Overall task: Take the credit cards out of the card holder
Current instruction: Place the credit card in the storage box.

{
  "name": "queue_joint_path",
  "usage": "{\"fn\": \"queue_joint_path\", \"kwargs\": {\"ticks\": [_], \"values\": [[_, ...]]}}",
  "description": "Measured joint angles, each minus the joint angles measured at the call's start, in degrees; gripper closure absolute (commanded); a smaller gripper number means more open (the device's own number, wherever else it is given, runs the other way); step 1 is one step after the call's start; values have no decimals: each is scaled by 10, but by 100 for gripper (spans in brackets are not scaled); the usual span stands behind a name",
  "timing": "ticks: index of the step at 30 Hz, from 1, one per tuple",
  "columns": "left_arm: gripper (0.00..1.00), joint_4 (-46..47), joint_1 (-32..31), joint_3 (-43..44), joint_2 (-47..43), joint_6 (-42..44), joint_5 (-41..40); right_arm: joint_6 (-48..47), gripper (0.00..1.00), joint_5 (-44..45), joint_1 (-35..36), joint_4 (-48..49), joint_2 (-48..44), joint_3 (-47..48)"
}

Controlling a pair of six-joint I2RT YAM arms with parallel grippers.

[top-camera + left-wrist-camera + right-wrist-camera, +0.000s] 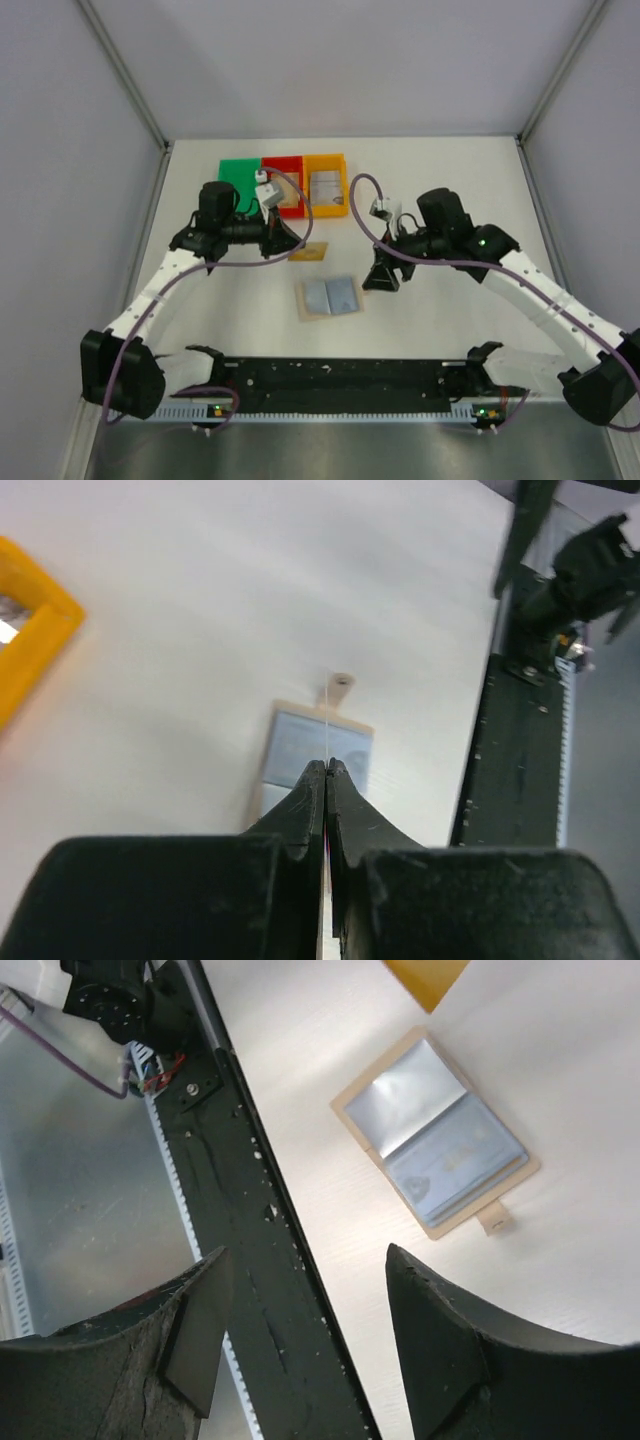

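Top external view has the card holder (328,297) lying opened flat on the table (450,180), between the two arms and in front of their bases, lining upward so that its pockets face the cameras. The right wrist view shows faint print under the lower sleeve, probably a credit card (455,1160) left inside, though glare makes that hard to confirm. Just beyond the holder, a tan card (311,250) sits at the tip of the left end effector (327,770), whose jaws are pressed together. From the left wrist the card shows only as a thin edge-on line running out of the closed tips, so it seems pinched by one edge and held above the holder, likely for carrying to a bin. The right end effector (307,1250) hangs beside the holder with its fingers apart and nothing between them, well placed to steady the holder or reach for the next card. Farther back, against the far edge, an orange bin (326,158) already holds a grey card (323,185), while the red bin beside it holds tan ones, which suggests the tan card goes in the red bin.
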Motion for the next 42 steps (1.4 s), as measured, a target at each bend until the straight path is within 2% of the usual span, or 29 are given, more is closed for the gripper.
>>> {"fn": "queue_joint_path", "kwargs": {"ticks": [6, 15, 25, 32, 42], "values": [[100, 73, 70, 35, 96, 12, -49, 33, 33, 47, -3, 33, -54, -50], [100, 98, 138, 232, 327, 29, -54, 56, 32, 79, -4, 59, -58, -83], [100, 48, 151, 410, 480, 58, -73, 58, 32, 99, -5, 73, -53, -85], [100, -28, 150, 462, 540, 91, -86, 56, 32, 103, -16, 73, -38, -85], [100, -89, 150, 482, 554, 114, -75, 54, 33, 96, -23, 74, -29, -85]]}}
